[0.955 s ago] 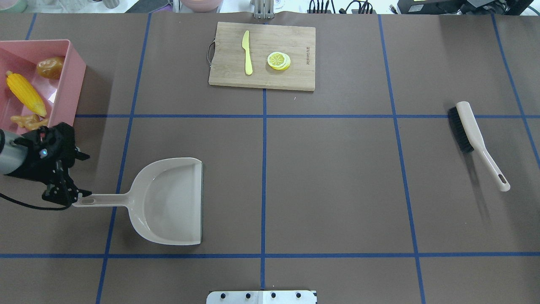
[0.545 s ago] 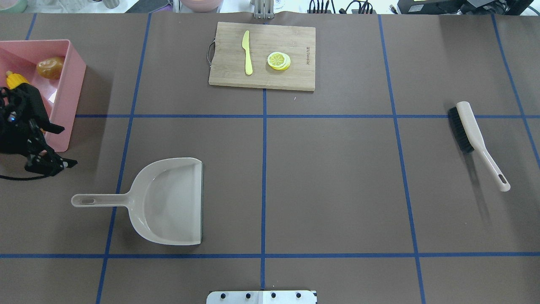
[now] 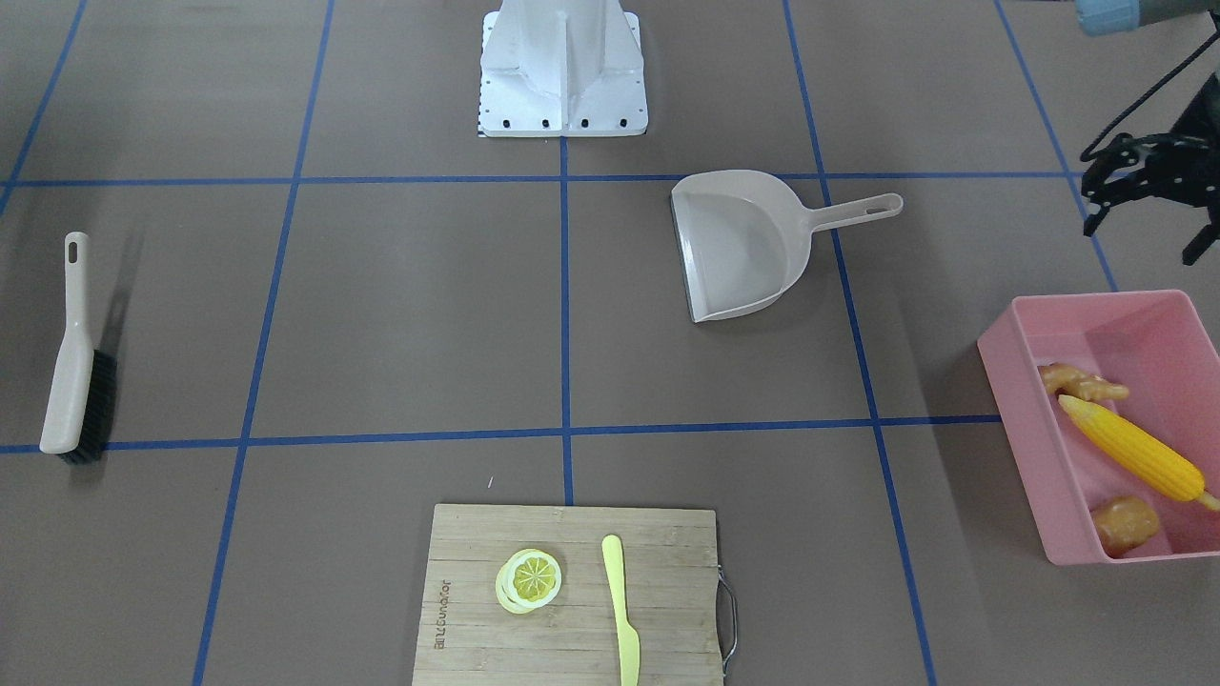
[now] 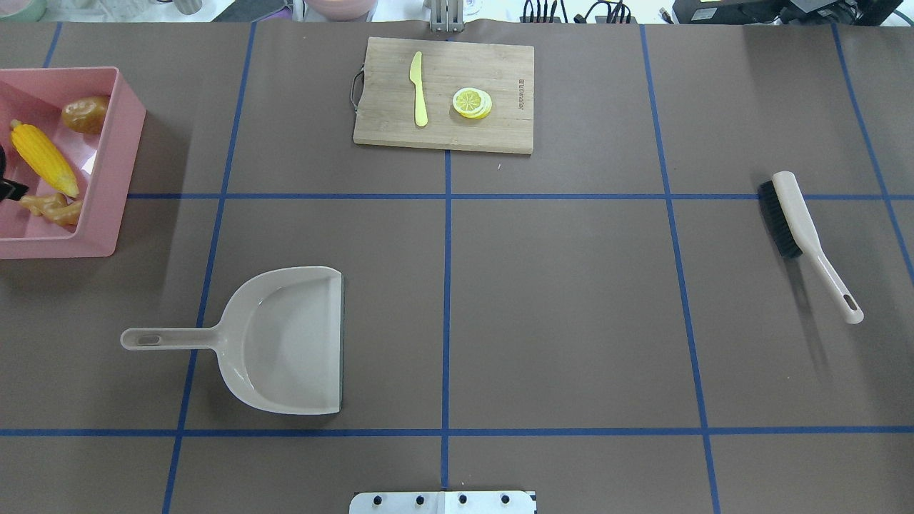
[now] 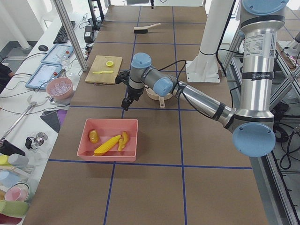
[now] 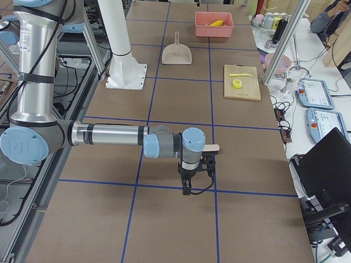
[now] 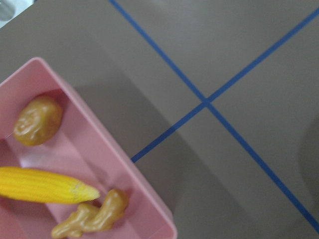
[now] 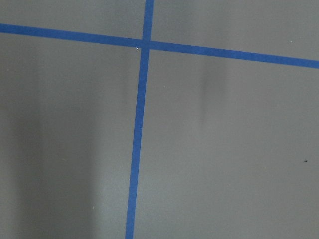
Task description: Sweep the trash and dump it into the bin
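Trash, three toy foods, lies inside a large rectangular pink plastic bin [image 4: 108, 178] with low walls, at the far left of the brown paper-covered desk [image 4: 571, 321] marked with blue tape lines. A yellow corn cob [image 4: 43, 160] lies slantwise across the middle of the bin. A knobbly tan ginger root [image 4: 51, 207] sits just beside the cob's near tip. A glossy brown potato [image 4: 86, 114] rests toward the bin's far right corner, apart from the cob.

The left pincer [image 3: 1141, 243], black, hangs above the desk's left edge, near the bin's near wall and well apart from the dustpan. Its fingers seem spread wide and grip nothing, though the picture's edge cuts part of it off. The right pincer [image 6: 192, 178] points down over the desk's right end. It shows only in a side view, with its fingers spread wide.

A beige plastic dustpan [image 4: 285, 343] lies flat at the near left, its handle pointing left. A beige hand brush with black bristles [image 4: 800, 225] lies at the right. At the far centre sits a wooden cutting board [image 4: 500, 64] carrying a pale yellow plastic knife [image 4: 418, 89] and, to its right, a stack of yellow lemon slices [image 4: 472, 102].
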